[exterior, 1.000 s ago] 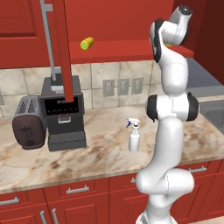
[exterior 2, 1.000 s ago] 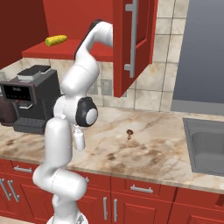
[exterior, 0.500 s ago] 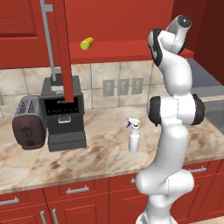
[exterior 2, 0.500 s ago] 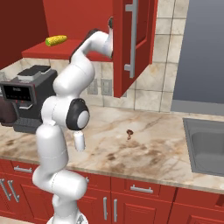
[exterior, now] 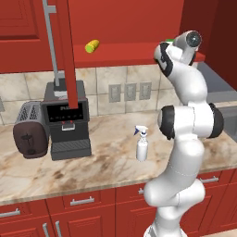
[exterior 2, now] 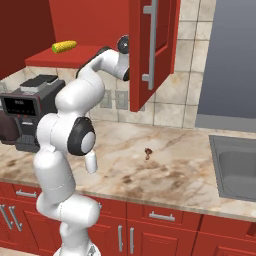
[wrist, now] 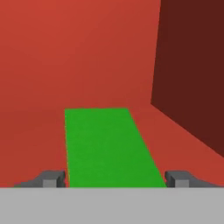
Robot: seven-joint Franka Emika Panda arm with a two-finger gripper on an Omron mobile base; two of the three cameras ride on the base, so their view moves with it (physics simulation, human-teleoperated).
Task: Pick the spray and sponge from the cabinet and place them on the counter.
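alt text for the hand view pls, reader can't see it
A flat green sponge lies on the red cabinet shelf, directly between the open end effector's two dark fingertips, which flank its near end. The cabinet's red back wall rises behind it, with a darker side wall at right.

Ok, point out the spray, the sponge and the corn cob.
spray (exterior: 142, 149), left base view, on the white bottle body.
sponge (wrist: 107, 146), hand view, on the green top face.
corn cob (exterior 2: 64, 46), right base view, on the middle of the yellow cob.
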